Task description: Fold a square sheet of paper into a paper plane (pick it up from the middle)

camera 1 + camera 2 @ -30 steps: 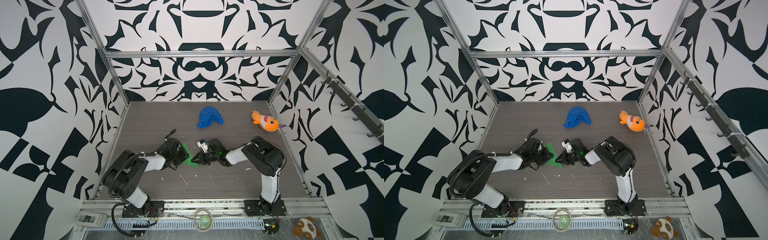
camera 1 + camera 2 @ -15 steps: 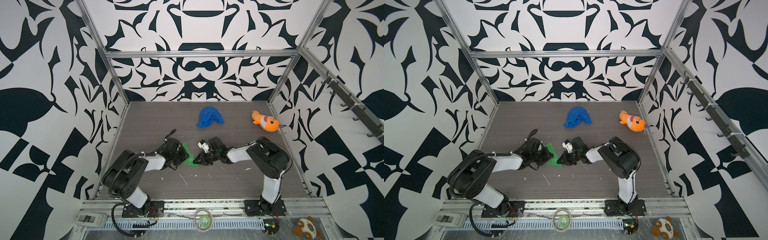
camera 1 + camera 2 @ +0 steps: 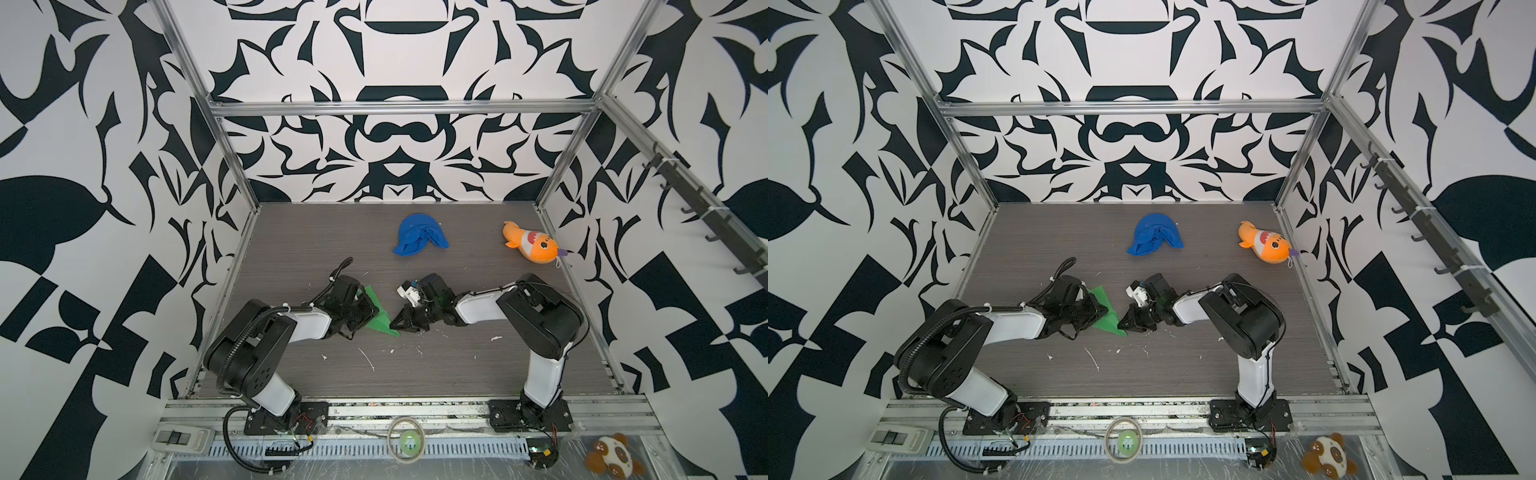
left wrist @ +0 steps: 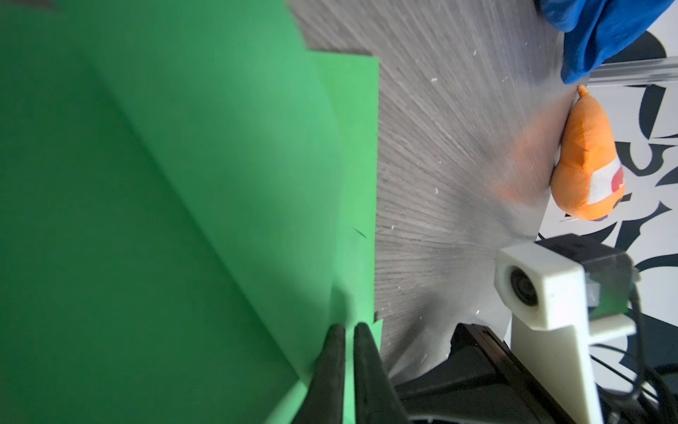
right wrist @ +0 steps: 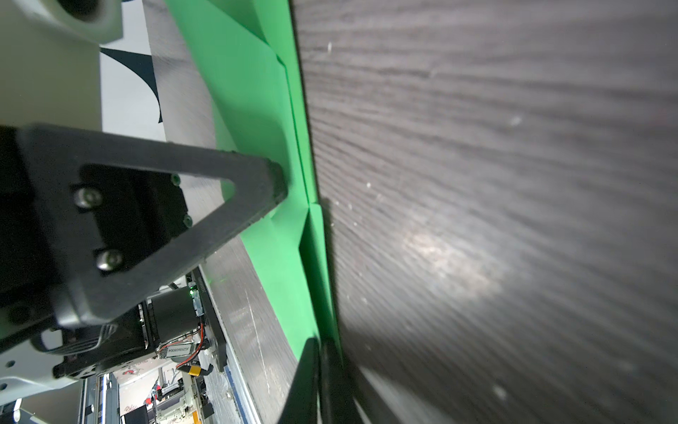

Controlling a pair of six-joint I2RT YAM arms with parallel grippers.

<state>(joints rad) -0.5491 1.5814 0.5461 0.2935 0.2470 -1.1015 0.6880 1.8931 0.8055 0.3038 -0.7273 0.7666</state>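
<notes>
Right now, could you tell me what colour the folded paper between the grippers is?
The folded paper is plain bright green, clearest in the left wrist view.

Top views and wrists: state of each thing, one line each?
green paper, creased, folded to a point, pinched from both sides
left gripper, shut on the green paper's edge
right gripper, shut on the green paper's edge
blue cloth, crumpled, lying loose
plush fish, lying on its side, untouched

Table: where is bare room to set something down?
Free: the front strip of the table between the arm bases, only white scraps; the gap between the blue cloth and the orange plush fish; the back left corner. Crowded: the middle, where both arms meet at the folded green paper.
</notes>
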